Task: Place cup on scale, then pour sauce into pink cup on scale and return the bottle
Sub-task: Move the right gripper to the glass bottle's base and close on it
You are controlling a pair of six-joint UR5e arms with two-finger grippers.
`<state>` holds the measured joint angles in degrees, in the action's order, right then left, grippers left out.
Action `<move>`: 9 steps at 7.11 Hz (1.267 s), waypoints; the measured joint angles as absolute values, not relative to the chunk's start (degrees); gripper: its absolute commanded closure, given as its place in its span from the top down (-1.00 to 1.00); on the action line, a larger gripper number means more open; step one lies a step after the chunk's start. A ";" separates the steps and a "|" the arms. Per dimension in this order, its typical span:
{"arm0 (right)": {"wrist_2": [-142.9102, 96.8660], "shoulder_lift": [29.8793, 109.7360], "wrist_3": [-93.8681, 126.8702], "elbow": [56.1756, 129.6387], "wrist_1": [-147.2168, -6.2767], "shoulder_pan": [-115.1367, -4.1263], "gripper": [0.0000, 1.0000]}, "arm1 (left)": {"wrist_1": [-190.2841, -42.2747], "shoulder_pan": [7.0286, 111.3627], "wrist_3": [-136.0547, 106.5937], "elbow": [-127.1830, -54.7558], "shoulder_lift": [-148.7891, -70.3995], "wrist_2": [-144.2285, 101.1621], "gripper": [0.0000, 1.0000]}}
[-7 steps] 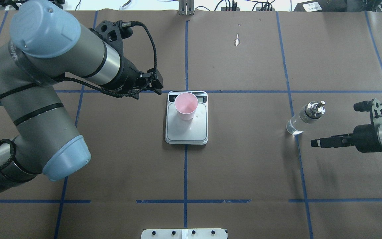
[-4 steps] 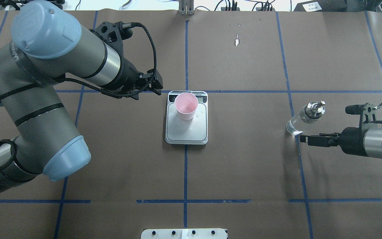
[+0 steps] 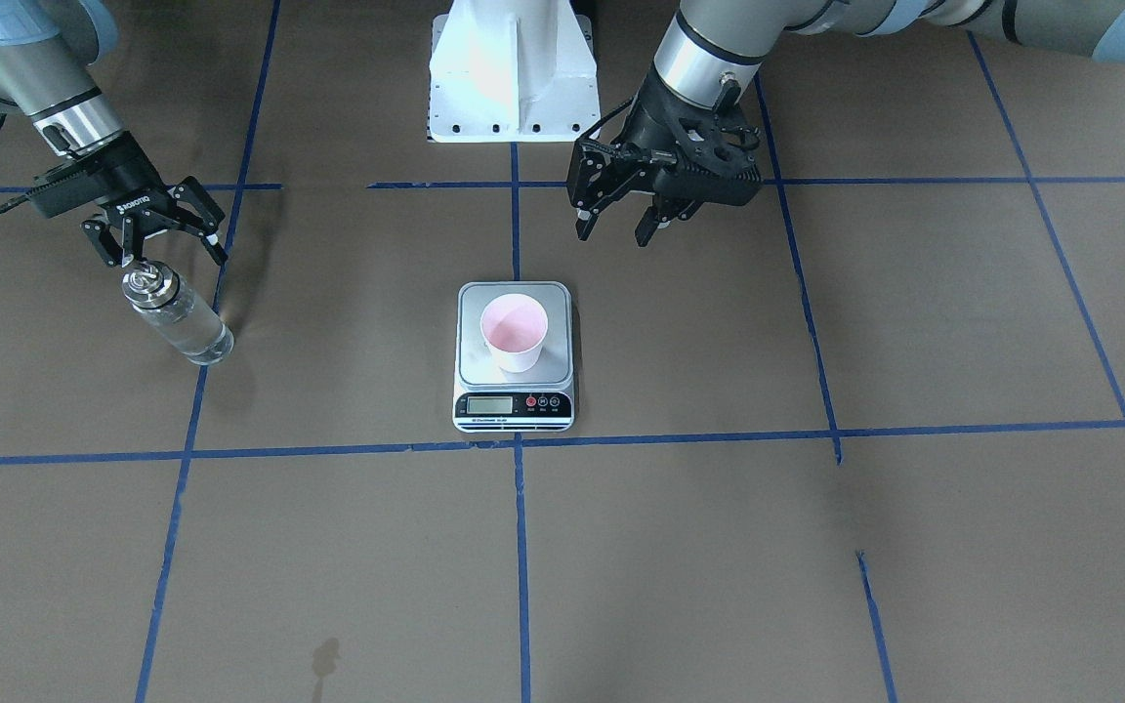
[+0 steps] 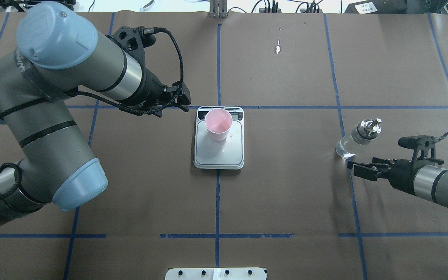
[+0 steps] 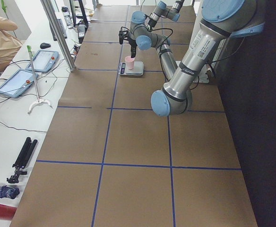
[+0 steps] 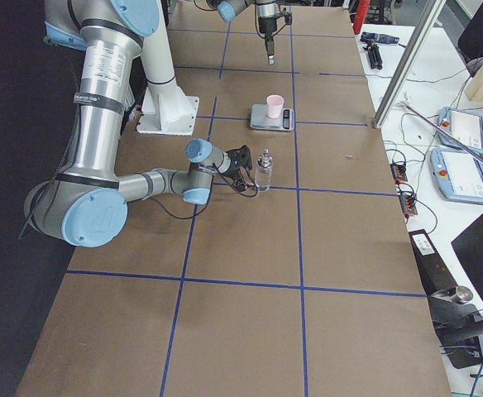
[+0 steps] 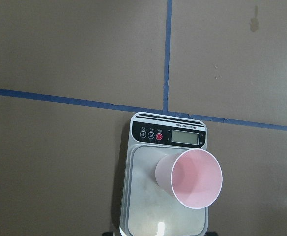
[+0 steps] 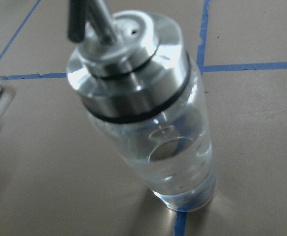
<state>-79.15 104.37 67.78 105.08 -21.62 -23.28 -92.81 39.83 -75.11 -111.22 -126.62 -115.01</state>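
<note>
Bottle (image 4: 354, 138): my right end effector (image 4: 354, 169) stands spread just beside it; bare desk (image 4: 286, 194) on its other sides.
Bottle to scale (image 4: 218, 155): open desk between them, well apart.
Cup (image 4: 218, 124): mouth uncovered on the scale; my left end effector (image 3: 611, 234) hangs raised off to one side, clear of it.

Left arm (image 4: 53, 128) and right arm (image 4: 447, 188) of tubular silver-grey metal, pale blue joint caps (image 4: 55, 35), black joint bands, braided black cable (image 4: 177, 42) along the left wrist, black left gripper (image 3: 612, 234), black right gripper (image 3: 167, 256) with white lettering, white base (image 3: 514, 68) with dark screws
</note>
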 measured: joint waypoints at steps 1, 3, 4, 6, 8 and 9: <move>-74.12 104.70 67.72 105.71 -23.04 -20.88 0.92 | -92.81 39.82 -75.14 -111.21 -126.64 -114.98 0.40; -68.78 105.45 67.62 107.33 -26.38 -19.05 0.91 | -92.81 39.82 -75.15 -111.24 -126.68 -114.96 0.41; -64.57 105.57 67.60 107.58 -27.76 -17.54 0.92 | -92.81 39.81 -75.13 -111.23 -126.69 -114.96 0.41; -57.31 105.31 67.77 107.79 -29.42 -15.46 0.95 | -92.81 39.82 -75.07 -111.29 -126.60 -114.96 0.41; -53.83 105.05 67.87 107.82 -29.22 -15.16 0.96 | -92.75 39.87 -75.14 -111.72 -126.57 -114.96 0.43; -52.87 104.73 67.91 107.80 -29.14 -15.14 0.97 | -92.73 39.89 -75.20 -111.95 -126.57 -114.96 0.44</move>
<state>-52.87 104.73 67.91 107.80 -29.14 -15.14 -92.73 39.89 -75.20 -111.95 -126.57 -114.96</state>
